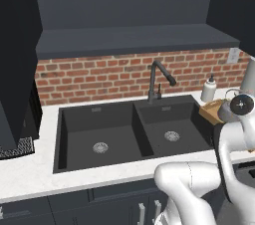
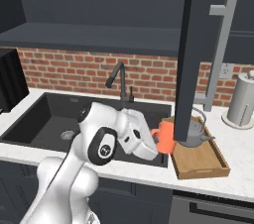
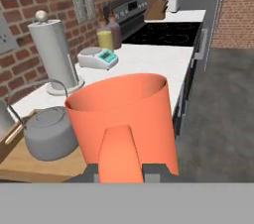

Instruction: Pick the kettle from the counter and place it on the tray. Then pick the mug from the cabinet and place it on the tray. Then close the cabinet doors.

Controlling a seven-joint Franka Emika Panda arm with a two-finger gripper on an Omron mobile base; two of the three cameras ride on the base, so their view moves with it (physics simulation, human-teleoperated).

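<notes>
Orange mug (image 3: 124,119), gripped by its handle in the claw (image 3: 121,171), hangs beside the tray's (image 2: 208,167) near edge.

The kettle (image 2: 194,134) sits on the tray (image 2: 208,166), right of the mug (image 2: 166,136).

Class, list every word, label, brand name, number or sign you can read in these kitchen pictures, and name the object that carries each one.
None can be read.
The kitchen scale has a teal display, too blurred to read.
The mug, kettle and soap bottle carry no lettering that I can see.
</notes>
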